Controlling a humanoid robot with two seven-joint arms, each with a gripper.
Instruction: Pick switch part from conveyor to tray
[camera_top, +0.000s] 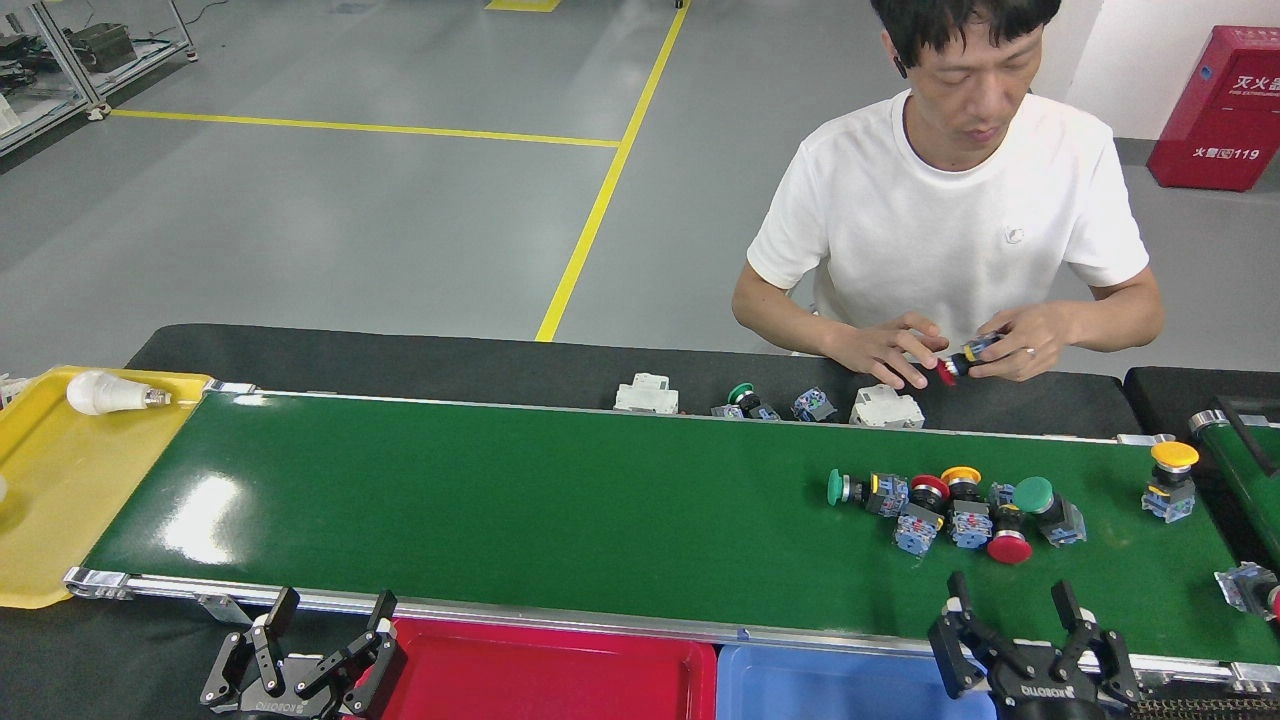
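A cluster of several push-button switch parts (955, 512) with green, red and yellow caps lies on the glossy dark-green conveyor (560, 500) toward its right end. A lone yellow-capped switch part (1172, 480) stands near the belt's far right. My right gripper (1012, 600) is open at the belt's near edge, just below the cluster, empty. My left gripper (330, 614) is open at the near left, over the edge of the red tray (540, 675), holding nothing. A blue tray (830, 685) sits to the right of the red one.
A person in a white shirt sits across the belt, both hands (940, 350) holding a small switch part. White breakers (645, 393) and other parts lie on the black far strip. A yellow tray (60, 490) with a bulb (105, 393) stands left. A narrower green belt (1240, 470) lies right.
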